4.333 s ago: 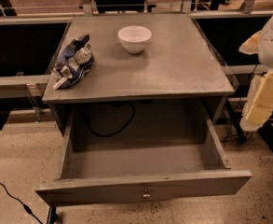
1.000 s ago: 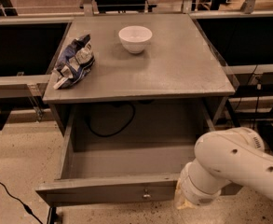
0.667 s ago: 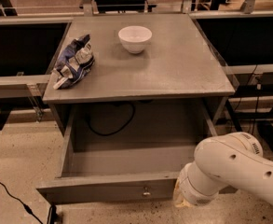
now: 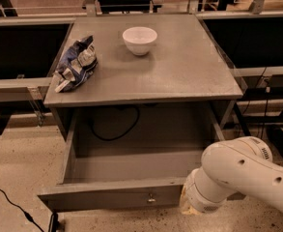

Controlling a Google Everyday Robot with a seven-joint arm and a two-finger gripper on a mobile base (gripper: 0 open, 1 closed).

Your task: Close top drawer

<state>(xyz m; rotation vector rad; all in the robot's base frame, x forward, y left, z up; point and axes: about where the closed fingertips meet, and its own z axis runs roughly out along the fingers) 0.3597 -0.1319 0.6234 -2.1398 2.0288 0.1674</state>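
The top drawer (image 4: 126,166) is a wide grey wooden box pulled far out from under the grey table top (image 4: 179,66). Its front panel (image 4: 107,197) faces me with a small round metal knob (image 4: 151,197) at its middle. The inside looks empty. My white arm (image 4: 237,178) reaches in from the lower right and covers the drawer's front right corner. The gripper (image 4: 187,208) is at the arm's end, against the right part of the front panel, mostly hidden behind the arm.
A white bowl (image 4: 139,39) and a crumpled blue chip bag (image 4: 76,64) lie on the table top. A black cable (image 4: 114,129) hangs behind the drawer. Another cable (image 4: 10,204) runs over the speckled floor at lower left. Dark counters flank the table.
The arm has swung in from the right edge to the drawer's front right corner. In the last second it has stayed almost still at the front panel. The drawer stays open.
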